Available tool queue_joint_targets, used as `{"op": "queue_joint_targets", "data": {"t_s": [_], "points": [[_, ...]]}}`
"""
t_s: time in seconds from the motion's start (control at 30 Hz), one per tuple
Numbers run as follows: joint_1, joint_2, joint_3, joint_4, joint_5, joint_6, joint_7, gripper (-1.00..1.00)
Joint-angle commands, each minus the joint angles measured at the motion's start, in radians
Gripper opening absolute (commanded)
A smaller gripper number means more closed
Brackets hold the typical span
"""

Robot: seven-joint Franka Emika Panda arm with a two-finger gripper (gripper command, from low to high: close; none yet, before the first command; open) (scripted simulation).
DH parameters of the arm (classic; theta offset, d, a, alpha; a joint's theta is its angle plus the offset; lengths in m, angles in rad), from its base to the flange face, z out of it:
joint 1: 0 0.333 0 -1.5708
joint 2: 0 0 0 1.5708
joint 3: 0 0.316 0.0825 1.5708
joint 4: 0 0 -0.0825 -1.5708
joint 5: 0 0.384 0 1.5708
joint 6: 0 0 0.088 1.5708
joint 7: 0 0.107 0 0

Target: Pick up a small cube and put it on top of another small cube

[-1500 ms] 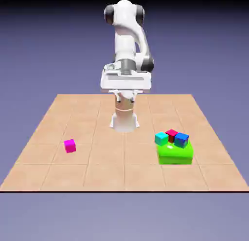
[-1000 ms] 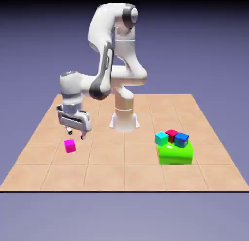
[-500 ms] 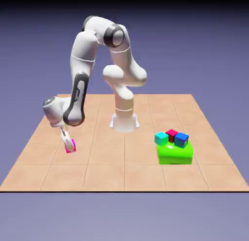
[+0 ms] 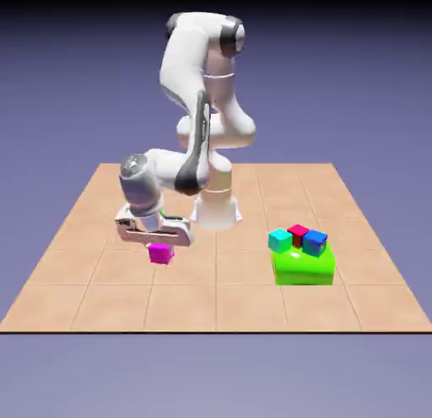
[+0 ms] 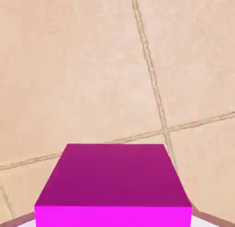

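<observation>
Tiled desk under a violet backdrop: at the exterior view's left, the end effector is clamped on the pink cube, seemingly lifted clear. Carrying is in hand; next it must travel right and line up over the blue cube on the green block.

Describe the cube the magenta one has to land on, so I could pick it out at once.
Find the bright green block on the tiled table's exterior-view right side. Three small cubes sit on it; the target is the blue cube, rightmost and beside the dark red cube, not the teal cube at the left.
</observation>
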Motion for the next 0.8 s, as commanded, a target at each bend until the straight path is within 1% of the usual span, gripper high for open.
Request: {"op": "queue_joint_targets", "data": {"t_s": [0.0,0.47,0.53,0.67,0.7,0.73,0.77], "points": [[0.015,-0.013,0.028,0.004,-0.024,-0.01,-0.033,-1.0],[0.522,-0.186,0.423,0.059,-0.323,-0.148,-0.529,-1.0],[0.544,-0.193,0.44,0.061,-0.336,-0.154,-0.55,-1.0],[0.528,-0.077,0.419,0.0,-0.403,0.02,-0.5,-1.0],[0.526,-0.067,0.417,-0.005,-0.408,0.034,-0.496,-1.0],[0.526,-0.067,0.417,-0.005,-0.408,0.034,-0.496,1.0],[0.526,-0.067,0.417,-0.005,-0.408,0.034,-0.496,1.0]]}}
